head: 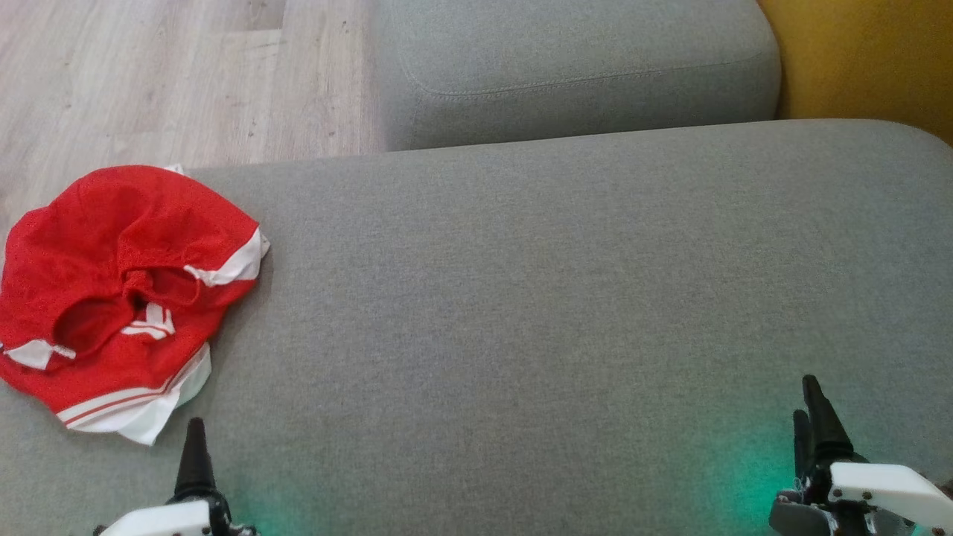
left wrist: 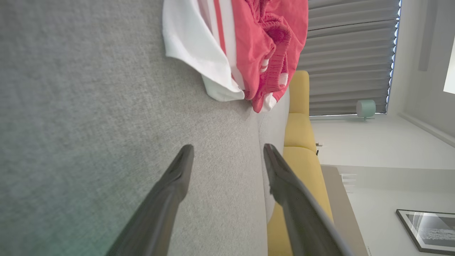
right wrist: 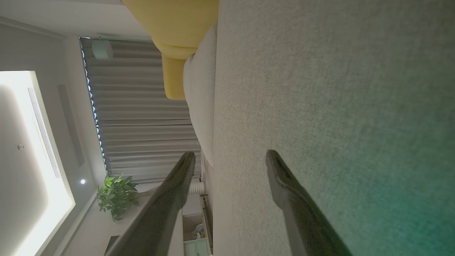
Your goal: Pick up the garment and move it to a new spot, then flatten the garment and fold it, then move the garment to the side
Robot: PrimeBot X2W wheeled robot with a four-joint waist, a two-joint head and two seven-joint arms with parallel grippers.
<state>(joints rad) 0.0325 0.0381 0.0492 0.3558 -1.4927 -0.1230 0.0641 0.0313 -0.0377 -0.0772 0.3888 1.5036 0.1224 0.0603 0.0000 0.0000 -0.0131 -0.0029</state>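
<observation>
Red garment point(head: 104, 246), crumpled, on grey sofa point(head: 566, 298)

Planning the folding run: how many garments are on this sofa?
1. A crumpled red garment with white trim lies at the left end of the big grey cushion, just ahead of the open left gripper. Another piece could be hidden underneath it.

Spread across the near ground, a broad grey upholstered seat point(head: 566, 283), tinged by a faint green glow point(head: 744, 461) at the near right. Beyond it, a second grey cushion point(head: 581, 67), with pale wood-plank floor point(head: 149, 74) at the far left and yellow upholstery point(head: 871, 59) at the far right. Elsewhere in the room, grey pleated curtains point(right wrist: 142, 117), white walls point(left wrist: 373, 149), a pale green cylindrical fixture point(left wrist: 366, 108), a framed picture point(left wrist: 430, 231), a leafy potted plant point(right wrist: 115, 195) and a bright recessed ceiling panel point(right wrist: 32, 142).
</observation>
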